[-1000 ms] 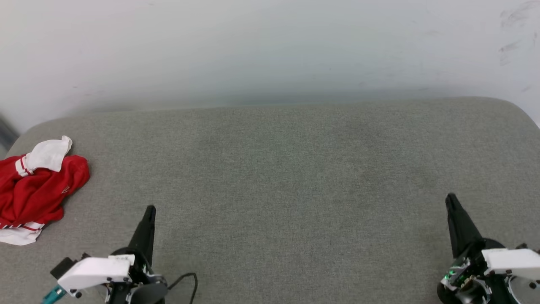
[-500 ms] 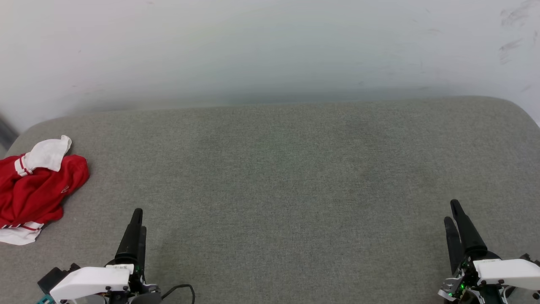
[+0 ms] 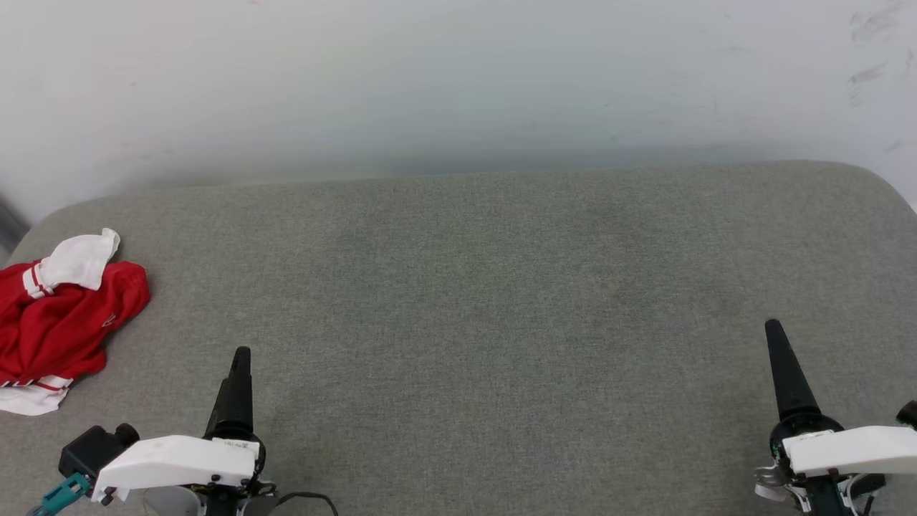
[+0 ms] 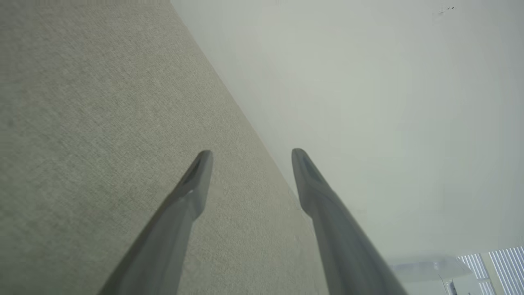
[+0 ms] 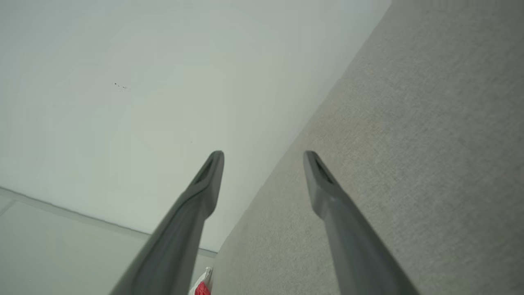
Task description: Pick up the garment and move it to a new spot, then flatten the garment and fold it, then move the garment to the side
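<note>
Grey padded surface (image 3: 473,301): shirt (image 3: 61,322) lies crumpled at far left edge, left of and slightly beyond left claw (image 4: 249,152), the nearer one. Right claw (image 5: 264,153) well apart. Both claws spread, empty.

The wide grey fabric-covered desk (image 3: 487,301) has rounded far corners; a crumpled red jersey-style shirt (image 3: 57,322) with white, red-striped sleeves lies heaped directly on it, at its left edge.

Grey fabric surface (image 3: 501,287) meets a white wall (image 3: 430,72).
</note>
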Robot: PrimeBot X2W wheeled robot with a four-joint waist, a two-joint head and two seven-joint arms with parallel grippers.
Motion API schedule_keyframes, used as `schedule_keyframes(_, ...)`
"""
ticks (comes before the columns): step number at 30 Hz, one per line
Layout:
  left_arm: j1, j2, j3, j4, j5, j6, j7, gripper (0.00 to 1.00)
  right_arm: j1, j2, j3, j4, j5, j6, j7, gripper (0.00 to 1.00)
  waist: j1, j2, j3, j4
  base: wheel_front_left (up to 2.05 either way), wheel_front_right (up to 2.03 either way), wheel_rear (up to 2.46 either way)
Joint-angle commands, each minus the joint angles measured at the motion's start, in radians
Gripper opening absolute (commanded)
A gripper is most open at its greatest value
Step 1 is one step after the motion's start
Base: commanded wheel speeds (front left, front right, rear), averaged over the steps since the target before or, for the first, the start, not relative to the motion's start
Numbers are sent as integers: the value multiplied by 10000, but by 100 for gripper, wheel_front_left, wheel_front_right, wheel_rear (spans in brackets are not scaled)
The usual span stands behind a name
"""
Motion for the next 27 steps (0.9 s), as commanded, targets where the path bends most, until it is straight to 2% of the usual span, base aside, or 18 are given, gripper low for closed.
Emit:
schedule_keyframes(1,-23,23,-102,-277,604,169,-118,100,-61,-2,65,-305,-637,2,-120,100,0,-1,-1,3,0,0,0)
schedule_keyframes(13,247,165,-699,-491,3256,955,-552,100,174,0,439,-717,-3414,3,-559,100,0,-1,-23,21,0,0,0)
schedule_keyframes(27,393,540,-1634,-719,5178,1686,-1001,100,423,3,512,-692,-5303,3,-1001,100,0,-1,-31,10,0,0,0)
